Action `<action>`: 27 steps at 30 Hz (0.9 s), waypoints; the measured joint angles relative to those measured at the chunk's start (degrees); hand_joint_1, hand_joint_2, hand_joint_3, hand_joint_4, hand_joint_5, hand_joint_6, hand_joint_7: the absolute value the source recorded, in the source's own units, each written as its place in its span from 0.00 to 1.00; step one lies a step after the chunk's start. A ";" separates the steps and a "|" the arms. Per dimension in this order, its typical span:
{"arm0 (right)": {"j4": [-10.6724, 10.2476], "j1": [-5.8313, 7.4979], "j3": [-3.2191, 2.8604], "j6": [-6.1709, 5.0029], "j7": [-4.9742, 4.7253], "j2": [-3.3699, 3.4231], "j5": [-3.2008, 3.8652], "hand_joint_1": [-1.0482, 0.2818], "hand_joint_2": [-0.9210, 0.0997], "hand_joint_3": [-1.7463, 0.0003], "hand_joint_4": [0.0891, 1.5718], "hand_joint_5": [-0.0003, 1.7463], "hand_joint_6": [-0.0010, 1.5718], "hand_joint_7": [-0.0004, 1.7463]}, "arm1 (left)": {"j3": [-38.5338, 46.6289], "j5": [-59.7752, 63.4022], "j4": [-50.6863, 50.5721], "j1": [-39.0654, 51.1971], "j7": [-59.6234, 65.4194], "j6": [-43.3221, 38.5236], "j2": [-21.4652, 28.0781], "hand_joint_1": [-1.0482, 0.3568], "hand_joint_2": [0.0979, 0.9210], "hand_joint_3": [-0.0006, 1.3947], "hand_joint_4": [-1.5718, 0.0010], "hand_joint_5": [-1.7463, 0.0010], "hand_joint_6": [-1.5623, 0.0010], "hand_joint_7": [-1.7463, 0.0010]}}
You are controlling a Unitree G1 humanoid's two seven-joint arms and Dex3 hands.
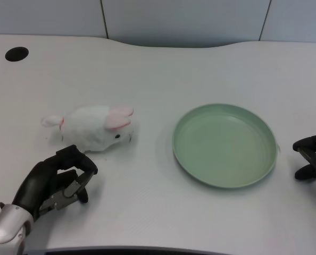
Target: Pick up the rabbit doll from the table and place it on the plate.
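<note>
A white plush rabbit doll [97, 127] with pink ears lies on its side on the white table, left of centre, its head towards the plate. The light green plate [225, 145] sits to its right with nothing on it. My left hand [57, 180] is at the lower left, just in front of the rabbit and a short gap away from it. Its fingers are curled inward and hold nothing.
My right hand [313, 157] rests at the right edge, just beyond the plate's rim. A dark round hole [16, 53] is in the table at the far left. The table's back edge curves along the top, with a grey wall behind.
</note>
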 measured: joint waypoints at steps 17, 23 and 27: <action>0.02 0.00 0.01 -0.35 0.07 0.05 0.03 0.18 0.00 0.97 0.59 0.57 0.56 0.51 | 0.18 -0.25 -0.01 0.00 -0.45 -1.18 0.08 0.39 1.00 0.32 0.61 0.00 0.71 0.08; 0.02 0.00 0.09 -0.35 0.01 0.04 -0.05 0.19 0.00 0.97 0.59 0.57 0.56 0.50 | 0.18 -0.23 0.00 0.00 -0.46 -1.17 0.08 0.39 1.00 0.32 0.61 0.00 0.71 0.09; 0.01 0.00 0.29 -0.35 0.01 0.04 -0.16 0.18 0.00 0.96 0.60 0.57 0.56 0.50 | 0.29 -0.69 0.00 0.00 -0.73 -0.95 0.07 0.39 1.00 0.32 0.61 0.00 0.70 0.08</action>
